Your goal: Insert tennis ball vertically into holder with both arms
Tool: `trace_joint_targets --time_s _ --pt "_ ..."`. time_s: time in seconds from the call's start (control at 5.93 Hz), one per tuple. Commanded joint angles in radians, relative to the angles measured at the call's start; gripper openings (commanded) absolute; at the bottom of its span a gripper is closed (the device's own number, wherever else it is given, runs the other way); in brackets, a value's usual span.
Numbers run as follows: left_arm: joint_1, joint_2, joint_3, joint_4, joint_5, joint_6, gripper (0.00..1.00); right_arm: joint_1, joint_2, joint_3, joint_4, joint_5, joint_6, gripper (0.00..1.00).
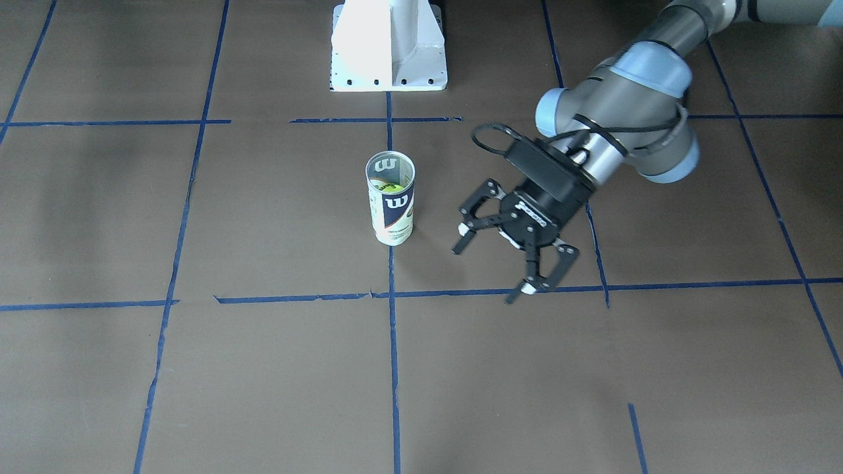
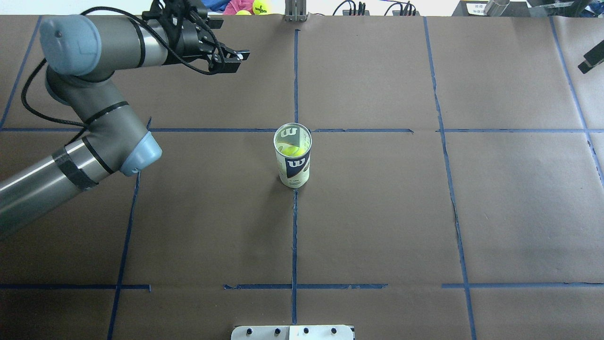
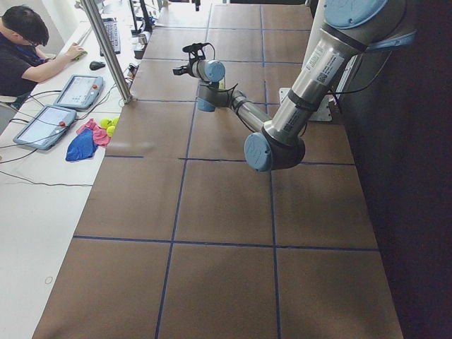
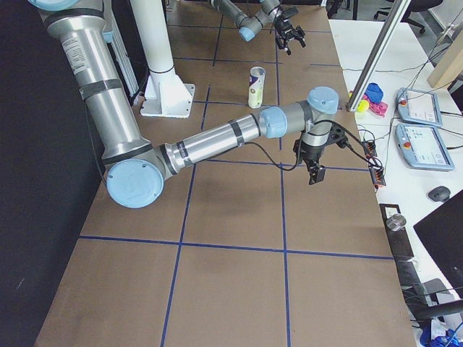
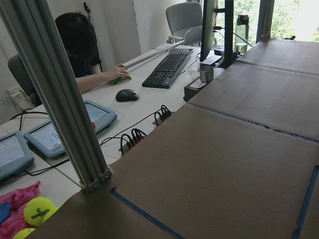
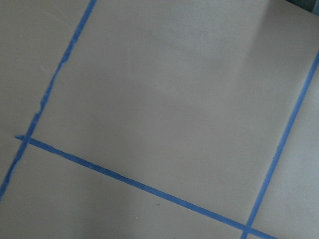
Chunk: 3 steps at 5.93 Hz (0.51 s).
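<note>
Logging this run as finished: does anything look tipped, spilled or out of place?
Nothing stands out. The can stands upright mid-table with the ball inside it. The left gripper is open, empty and well apart from the can.

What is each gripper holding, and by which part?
The left gripper is open, holding nothing; the right gripper is open and empty too. The ball lies inside the can.

overhead: looks forward-down | front-facing: opposite side, steep | both share holder (image 1: 391, 209)
</note>
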Motion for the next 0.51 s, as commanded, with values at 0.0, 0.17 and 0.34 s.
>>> trace_joint_targets --time_s 0.0,0.17,0.34 --pt "-0.126 0.041 0.011 0.159 -0.088 0.002 1.0 0.104 -0.127 0.001 0.046 0.059 -0.078 1.0" --pt "-0.177 0.055 0.028 0.281 -0.164 0.005 1.0 0.13 -0.215 -0.005 0.151 0.08 -0.04 1.0" --pt "-0.205 0.055 0.03 0.393 -0.17 0.053 1.0 0.131 -0.237 0.001 0.157 0.081 0.042 1.0"
